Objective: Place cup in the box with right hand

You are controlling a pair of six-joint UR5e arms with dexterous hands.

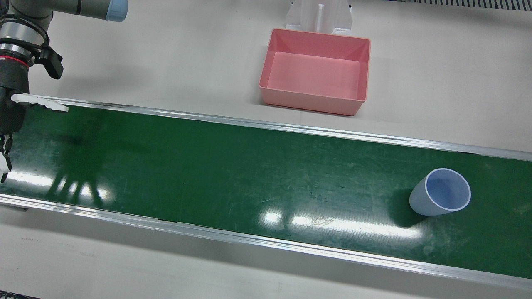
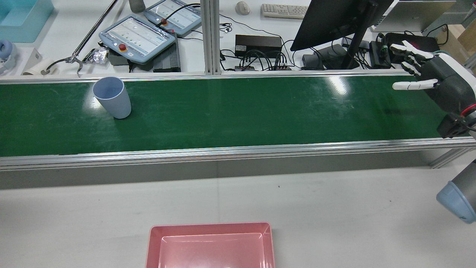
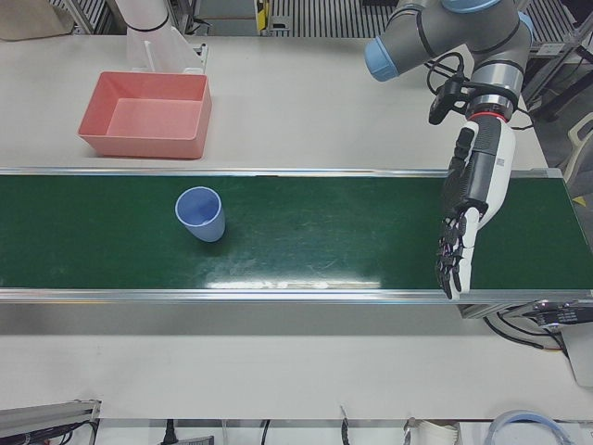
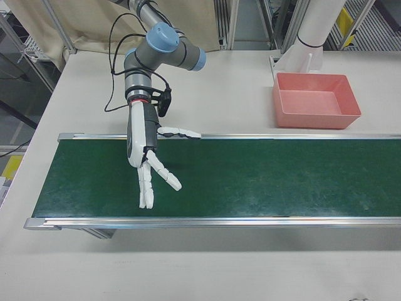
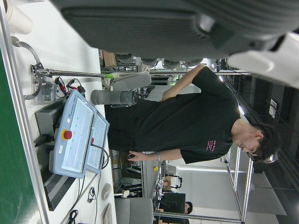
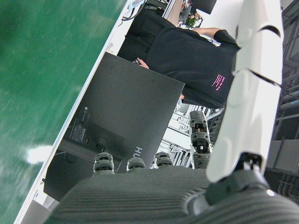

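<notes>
— Seeing a green belt (image 2: 238,111) running from 9 o'clock to 3 o'clock in the rear view.
— Noticing two teach pendants (image 2: 137,37) lying beyond it at 11 o'clock, and a dark monitor (image 2: 334,18) standing at 1 o'clock.
— Spotting a keyboard (image 2: 284,10) at 12 o'clock, too.
— Also catching a person (image 5: 187,126) in black standing in the hand views.

Cup (image 1: 440,192) pale blue, box (image 1: 316,70) pink, belt (image 1: 232,166) green w/ scuffs, prob. wear.
</notes>
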